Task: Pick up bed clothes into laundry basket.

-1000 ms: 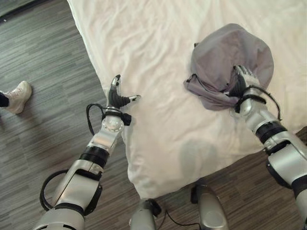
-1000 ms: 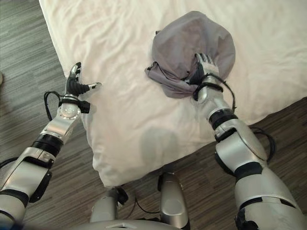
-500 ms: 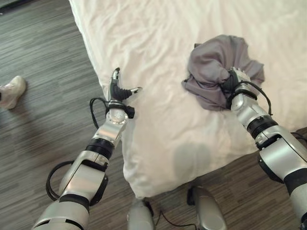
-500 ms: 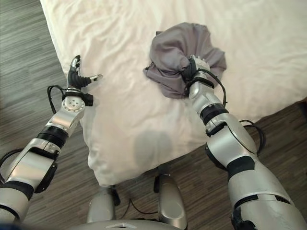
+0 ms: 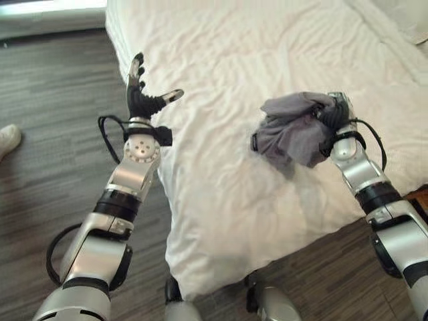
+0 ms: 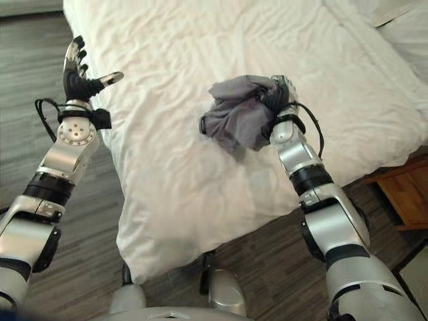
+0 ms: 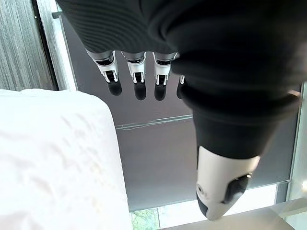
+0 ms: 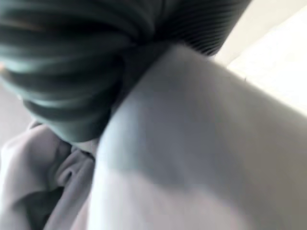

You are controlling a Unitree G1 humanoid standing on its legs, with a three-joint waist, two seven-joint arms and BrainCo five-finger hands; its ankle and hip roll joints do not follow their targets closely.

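Note:
A bunched grey garment (image 5: 291, 131) hangs a little above the white bed (image 5: 267, 53), casting a shadow on the sheet. My right hand (image 5: 336, 111) is shut on its right side, fingers curled into the cloth (image 8: 158, 158). The same bundle (image 6: 235, 118) droops leftward from the right hand (image 6: 281, 97). My left hand (image 5: 141, 93) is raised at the bed's left edge, open, fingers straight and thumb out, holding nothing. Straight fingers (image 7: 139, 79) of the left hand point past the mattress corner toward a window.
Wood-look floor (image 5: 53, 154) lies left of the bed and in front of it. A person's white shoe (image 5: 8, 139) is at the far left. A wooden piece of furniture (image 6: 404, 194) stands at the bed's right front corner. A pillow (image 6: 394, 13) lies at the top right.
My right hand closed on the grey garment, gathered it into a bundle and lifted it off the sheet. My left hand rose higher. The camera tilted up the bed.

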